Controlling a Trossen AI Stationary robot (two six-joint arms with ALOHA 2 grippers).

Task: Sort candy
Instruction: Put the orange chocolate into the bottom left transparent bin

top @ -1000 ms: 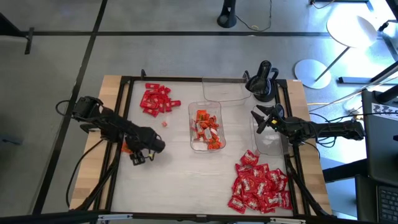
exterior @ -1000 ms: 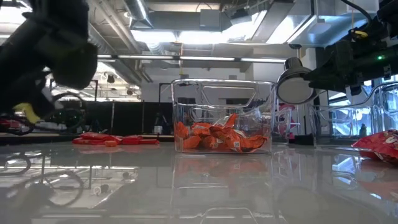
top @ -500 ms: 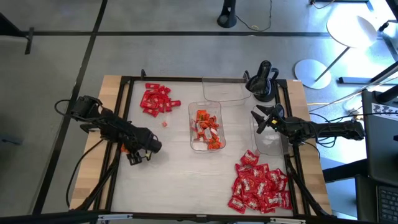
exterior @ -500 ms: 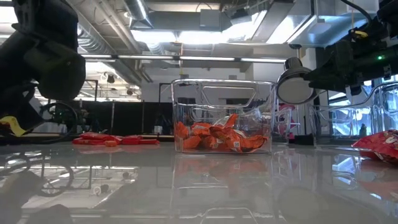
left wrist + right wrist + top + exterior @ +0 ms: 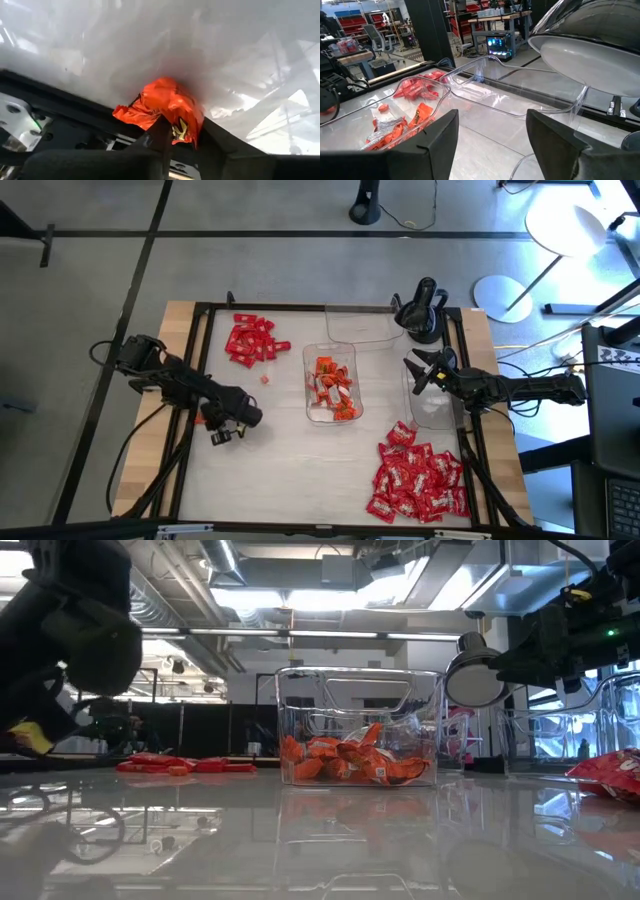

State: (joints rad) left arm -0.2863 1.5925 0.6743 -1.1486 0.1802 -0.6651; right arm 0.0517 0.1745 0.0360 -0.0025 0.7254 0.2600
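Left pincer (image 5: pixel 175 131) closed on an orange candy (image 5: pixel 167 102) at the surface's (image 5: pixel 290 450) left edge. Best lifted straight, grip kept firm, then carried to the middle tray (image 5: pixel 331 384). Right pincer (image 5: pixel 492 135) wide, waiting over the right tray (image 5: pixel 432 408).

I am seeing open bench (image 5: pixel 280 460) along the near middle; the centre tray (image 5: pixel 332 385) and the red candy heap (image 5: pixel 420 480) are blocking the right.
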